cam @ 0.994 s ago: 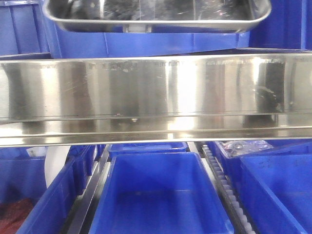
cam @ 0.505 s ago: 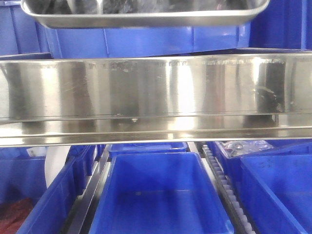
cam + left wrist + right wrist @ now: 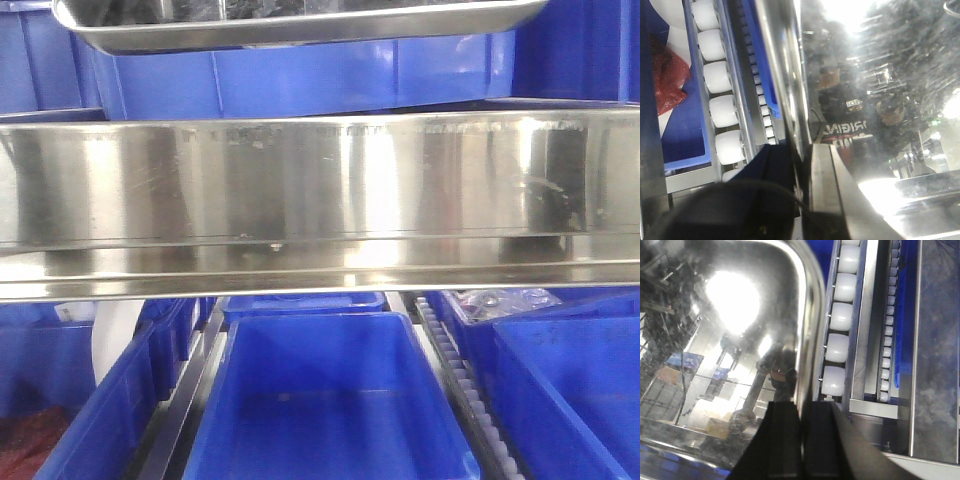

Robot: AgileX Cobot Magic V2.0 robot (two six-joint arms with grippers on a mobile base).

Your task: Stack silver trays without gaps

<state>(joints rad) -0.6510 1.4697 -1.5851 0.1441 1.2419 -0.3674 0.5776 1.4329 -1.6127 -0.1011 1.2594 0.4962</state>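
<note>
One silver tray (image 3: 300,28) is showing in the front-facing view, hanging along the top edge of the frame and cut off above. It is sitting slightly tilted, with its left end lower than its right. A blue bin (image 3: 300,80) is filling the space just behind and below it. The long steel shelf rail (image 3: 320,200) is crossing the whole frame underneath, and a lower bin (image 3: 320,400) is lying at bottom centre. No second tray and no gripper are showing here.

Left wrist view: the left gripper (image 3: 802,167) is sitting at bottom centre, jaws closed on the tray's rolled rim, one dark finger on either side. Mirror-bright steel is filling the right half. White rollers (image 3: 720,107) are running up the upper left, beside a red bag (image 3: 667,80) at far left.

Right wrist view: the right gripper (image 3: 801,437) is sitting at bottom centre, jaws pinching the rim likewise. The tray is filling the left half, with more rollers to its right.

Risks, as I am judging them:
- Both holds are on a thin, slick rim, so any uneven pull between the arms is risking a slip.
- The tilt could wedge the tray crooked during nesting, leaving a gap.
- The tray could also clip the blue bin's edge.
- The receiving tray is not showing, so alignment is going unchecked.
</note>
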